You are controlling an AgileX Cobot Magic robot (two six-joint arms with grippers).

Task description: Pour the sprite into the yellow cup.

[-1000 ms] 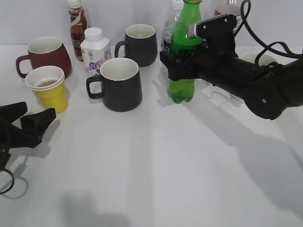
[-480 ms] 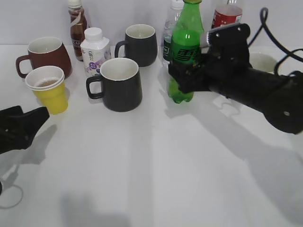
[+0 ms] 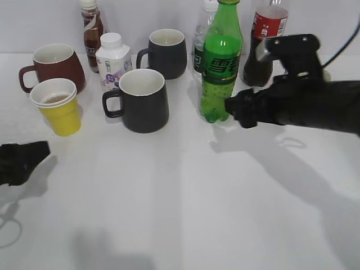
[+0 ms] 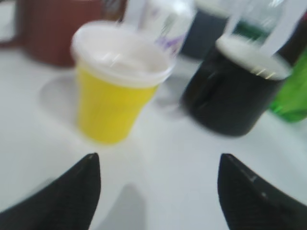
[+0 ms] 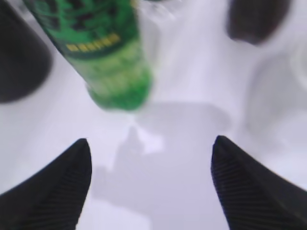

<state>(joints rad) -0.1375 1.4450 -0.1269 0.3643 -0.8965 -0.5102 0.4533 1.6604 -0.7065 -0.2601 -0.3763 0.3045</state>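
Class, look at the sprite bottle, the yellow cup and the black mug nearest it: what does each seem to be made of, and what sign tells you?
Sprite bottle: translucent green plastic, glossy; light passes through it.
Yellow cup: probably paper, matte yellow outside, with a white rim and inside.
Black mug: likely ceramic, thick-walled, dark satin outside, pale inside.

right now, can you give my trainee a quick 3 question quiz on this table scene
1. True or false: the right pincer is shut on the sprite.
2. Which cup does the left pincer face? A) yellow cup B) dark red mug C) neither
3. Fill in: the sprite's cap is ___ the bottle.

Key:
1. False; it is open, the bottle standing beyond its tips.
2. A
3. on
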